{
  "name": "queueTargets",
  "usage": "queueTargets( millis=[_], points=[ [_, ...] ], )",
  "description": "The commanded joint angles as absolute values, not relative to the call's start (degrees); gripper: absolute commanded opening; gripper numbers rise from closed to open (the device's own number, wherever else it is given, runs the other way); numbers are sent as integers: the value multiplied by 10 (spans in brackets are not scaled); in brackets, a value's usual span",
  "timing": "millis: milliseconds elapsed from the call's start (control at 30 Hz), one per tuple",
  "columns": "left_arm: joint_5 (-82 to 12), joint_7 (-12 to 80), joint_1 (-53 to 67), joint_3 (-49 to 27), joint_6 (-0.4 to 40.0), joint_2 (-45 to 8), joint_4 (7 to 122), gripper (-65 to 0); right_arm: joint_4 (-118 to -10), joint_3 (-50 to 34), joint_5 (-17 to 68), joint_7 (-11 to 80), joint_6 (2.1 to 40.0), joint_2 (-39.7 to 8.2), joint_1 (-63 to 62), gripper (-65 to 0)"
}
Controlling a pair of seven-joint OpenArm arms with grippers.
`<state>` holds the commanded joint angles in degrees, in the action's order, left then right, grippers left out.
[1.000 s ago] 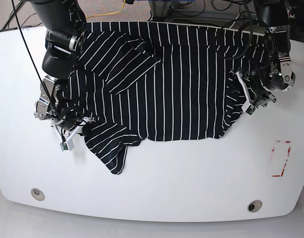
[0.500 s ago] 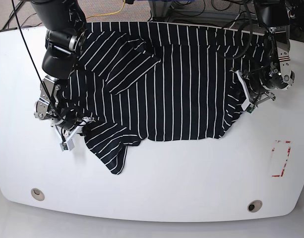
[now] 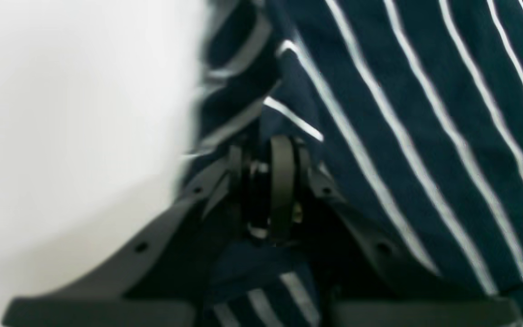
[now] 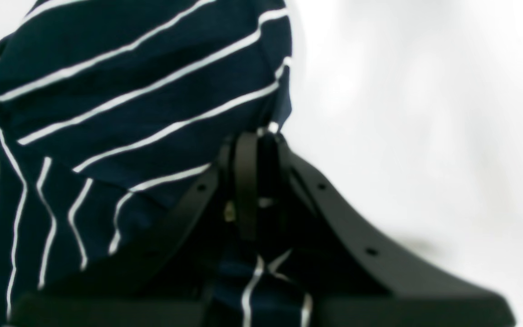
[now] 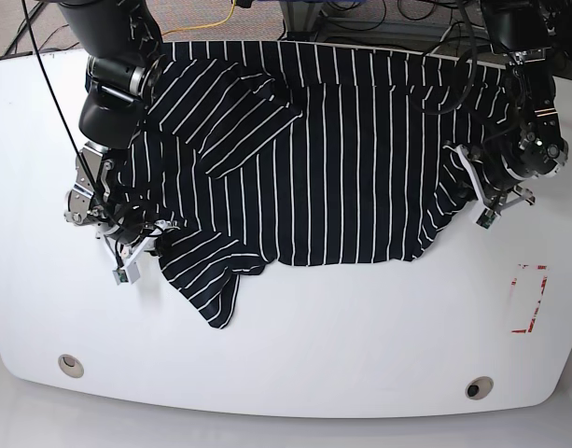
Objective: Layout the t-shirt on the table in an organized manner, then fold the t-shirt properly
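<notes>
Cloth covered the far half of the table (image 5: 286, 355): the t-shirt (image 5: 332, 159), black with thin white stripes, lay spread across the glossy white top with its far edge along the table's far side. Its near hem ran roughly straight through the middle, while a loose flap hung down toward the near left and a folded-over panel sat on the far left part of the body. The right gripper (image 5: 136, 245), on the left side of the base view, sat at the shirt's left edge with its fingers closed on a pinch of striped fabric; in the right wrist view its jaws met tightly around a fold of the t-shirt (image 4: 130, 104), bare white table to the right of it. The left gripper (image 5: 481, 191), on the right side of the base view, was at the shirt's right edge, and the left wrist view showed its jaws clamped together on the t-shirt (image 3: 402, 136) where the cloth bunched beside the white surface. A red rectangular mark (image 5: 529, 299) lay on the table near the right, well apart from the cloth, and two round metal holes (image 5: 71, 365) sat along the near edge.
</notes>
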<state>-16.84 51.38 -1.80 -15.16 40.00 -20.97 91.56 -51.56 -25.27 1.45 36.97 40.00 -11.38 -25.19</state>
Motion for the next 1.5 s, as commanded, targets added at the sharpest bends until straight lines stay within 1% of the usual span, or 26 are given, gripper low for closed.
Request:
queueTargets(
  millis=[400, 633, 767, 933, 1200, 1500],
  points=[
    [-167, 511, -124, -150, 400, -247, 771, -593, -516, -253, 15, 370, 400, -114, -253, -604],
    [-152, 510, -190, -150, 400, -248, 697, -593, -516, -253, 15, 370, 400, -114, -253, -604],
    [-107, 474, -227, -145, 400, -245, 655, -592, -516, -253, 15, 370, 400, -114, -253, -604],
    [-93, 434, -260, -102, 400, -245, 596, -592, -516, -253, 15, 370, 400, -114, -254, -604],
    [-91, 384, -286, -91, 400, -246, 540, -592, -516, -253, 15, 370, 400, -114, -256, -606],
    [-91, 376, -303, -91, 400, -247, 520, -594, -531, -253, 15, 370, 400, -114, -263, -606]
  ],
)
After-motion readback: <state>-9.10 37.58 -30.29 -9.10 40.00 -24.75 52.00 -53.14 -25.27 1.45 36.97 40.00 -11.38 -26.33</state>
